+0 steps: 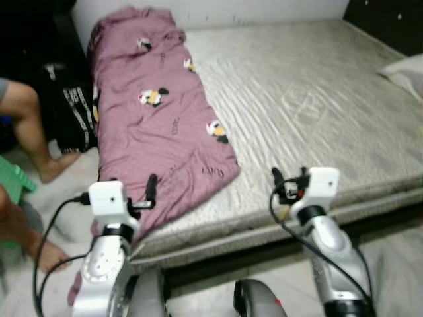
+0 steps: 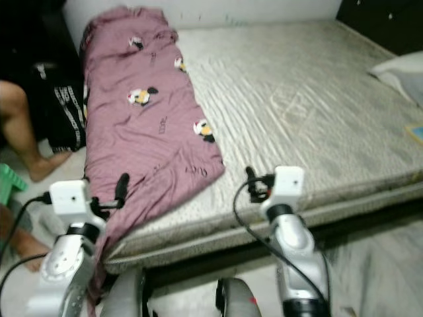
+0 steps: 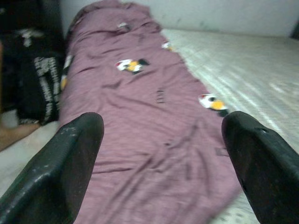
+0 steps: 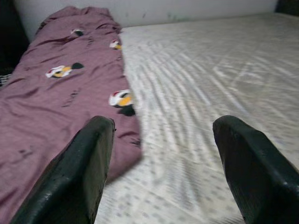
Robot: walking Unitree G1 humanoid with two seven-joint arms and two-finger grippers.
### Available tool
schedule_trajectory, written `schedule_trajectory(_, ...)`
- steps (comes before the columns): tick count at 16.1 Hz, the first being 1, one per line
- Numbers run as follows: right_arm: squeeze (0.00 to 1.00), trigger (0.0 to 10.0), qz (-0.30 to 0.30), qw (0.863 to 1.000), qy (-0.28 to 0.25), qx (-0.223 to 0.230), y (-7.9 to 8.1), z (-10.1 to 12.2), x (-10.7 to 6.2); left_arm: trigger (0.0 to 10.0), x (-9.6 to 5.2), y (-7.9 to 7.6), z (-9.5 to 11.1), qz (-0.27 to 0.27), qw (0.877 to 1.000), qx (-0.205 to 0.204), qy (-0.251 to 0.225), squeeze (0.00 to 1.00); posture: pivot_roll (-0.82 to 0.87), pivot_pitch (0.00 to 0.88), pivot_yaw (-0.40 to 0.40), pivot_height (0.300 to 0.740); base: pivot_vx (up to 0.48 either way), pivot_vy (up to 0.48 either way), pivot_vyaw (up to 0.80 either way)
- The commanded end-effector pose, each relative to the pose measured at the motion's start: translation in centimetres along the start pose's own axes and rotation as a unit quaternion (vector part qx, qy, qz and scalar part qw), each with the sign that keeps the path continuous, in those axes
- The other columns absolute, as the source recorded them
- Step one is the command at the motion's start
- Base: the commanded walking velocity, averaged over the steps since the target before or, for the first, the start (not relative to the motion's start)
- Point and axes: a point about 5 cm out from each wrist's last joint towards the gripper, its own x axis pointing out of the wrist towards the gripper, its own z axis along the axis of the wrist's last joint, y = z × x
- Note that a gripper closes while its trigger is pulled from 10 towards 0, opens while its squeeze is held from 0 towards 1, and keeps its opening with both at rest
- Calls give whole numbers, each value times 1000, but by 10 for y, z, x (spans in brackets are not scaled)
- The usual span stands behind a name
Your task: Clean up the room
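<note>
Left gripper (image 3: pixel 161 154): fingers spread apart, holding nothing, raised at the near edge of the bed, over the hanging end of the blanket.
Right gripper (image 4: pixel 161 158): fingers apart too, empty, raised over the bed's near edge to the right of the blanket's corner.
Blanket (image 1: pixel 155 125): mauve, printed with small cartoon figures; it runs straight ahead of the left gripper along the bed's left side to the far wall, and its near end spills over the edge beside that arm.
Bed (image 1: pixel 310 105): grey quilted mattress, bare ahead of the right gripper.
Writing: small dark marks on the blanket, too blurred to read.
Pillow (image 1: pixel 404 69): pale, far right of the right gripper, at the bed's edge.
Person: bare leg (image 1: pixel 30 125) and foot on the floor, left of the left gripper, beside dark cloth (image 1: pixel 73 112) with white lettering I cannot read.
Green thing (image 1: pixel 14 181): at the left edge, near the person's leg.
Right eye view: blue-edged scrap (image 2: pixel 415 132) at the bed's right edge.
</note>
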Motion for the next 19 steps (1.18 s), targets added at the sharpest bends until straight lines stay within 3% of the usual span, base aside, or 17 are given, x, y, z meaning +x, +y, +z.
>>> schedule_trajectory(1, 0, 10000, 5, 1000, -2, -2, 1, 2, -1, 10000, 1, 4, -2, 18, 1000, 0, 12, 0, -52, 88, -10, 617, 0, 0, 0)
schedule_trajectory(4, 0, 10000, 4, 1000, 0, -3, -1, 3, -3, 10000, 5, 11, -3, 43, 999, -1, 19, 0, -56, 100, -14, 612, 0, 0, 0)
schedule_trajectory(7, 0, 10000, -2, 1000, 8, -10, -10, 3, -12, 10000, 16, 27, -6, 90, 995, -5, 31, 0, -71, 131, -23, 572, 0, 0, 0)
schedule_trajectory(10, 0, 10000, -5, 1000, 14, -18, -17, 4, -14, 10000, 21, 31, -3, 101, 994, -8, 27, 0, -80, 145, -29, 547, 0, 0, 0)
schedule_trajectory(17, 0, 10000, -8, 1000, 19, -20, -19, 7, -14, 10000, 28, 36, -1, 123, 992, -18, 21, 0, -82, 164, -25, 542, 0, 0, 0)
schedule_trajectory(19, 0, 10000, -10, 1000, 18, -18, -21, 8, -15, 10000, 31, 37, 0, 127, 992, -20, 17, 0, -87, 173, -28, 519, 0, 0, 0)
